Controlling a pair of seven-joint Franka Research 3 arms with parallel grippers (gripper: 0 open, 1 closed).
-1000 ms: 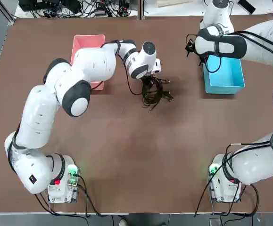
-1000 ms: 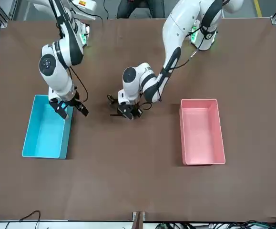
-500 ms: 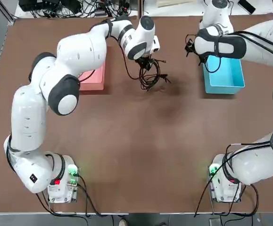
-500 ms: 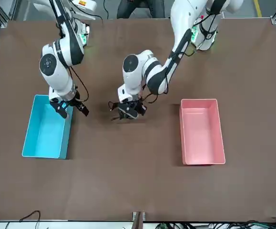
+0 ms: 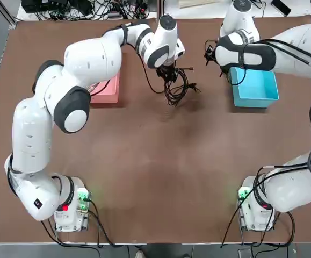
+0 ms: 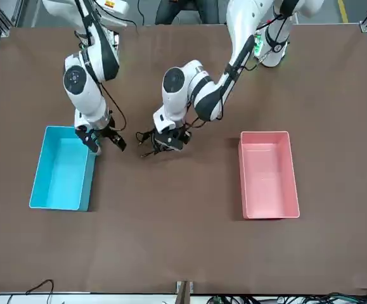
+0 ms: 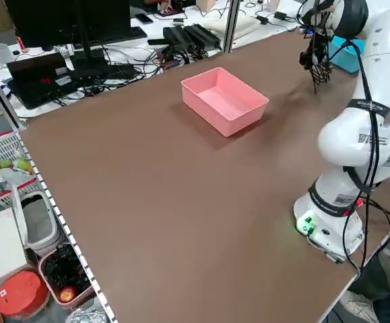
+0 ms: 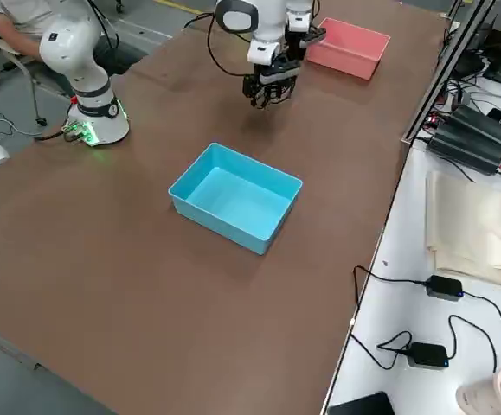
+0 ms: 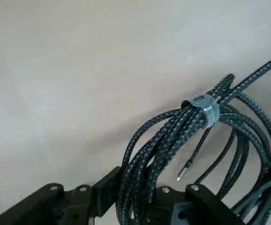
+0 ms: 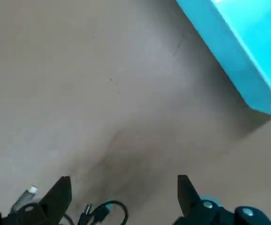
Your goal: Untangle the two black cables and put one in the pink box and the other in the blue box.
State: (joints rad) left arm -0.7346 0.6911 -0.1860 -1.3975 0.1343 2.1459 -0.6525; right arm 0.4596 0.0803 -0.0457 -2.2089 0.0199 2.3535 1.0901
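The two black cables (image 5: 180, 86) hang as one tangled bundle from my left gripper (image 5: 170, 72), which is shut on the loops between the boxes. In the left wrist view a pale clip (image 9: 201, 107) binds several strands of the cables (image 9: 172, 136) above my left gripper (image 9: 140, 201). My right gripper (image 5: 213, 54) stands open just beside the blue box (image 5: 254, 86), a short way from the bundle. The right wrist view shows the wide-apart fingers (image 10: 60, 192) and a corner of the blue box (image 10: 233, 42). My left arm partly covers the pink box (image 5: 106, 88), which shows in full in the front view (image 6: 269, 174).
Both boxes hold nothing. Equipment wires (image 5: 91, 8) lie beyond the table's far edge. Bare brown table (image 5: 160, 177) stretches between the boxes and the arm bases.
My left gripper has lifted the cable bundle off the table and carried it toward the far edge. My right gripper has shifted a little away from the blue box toward the bundle.
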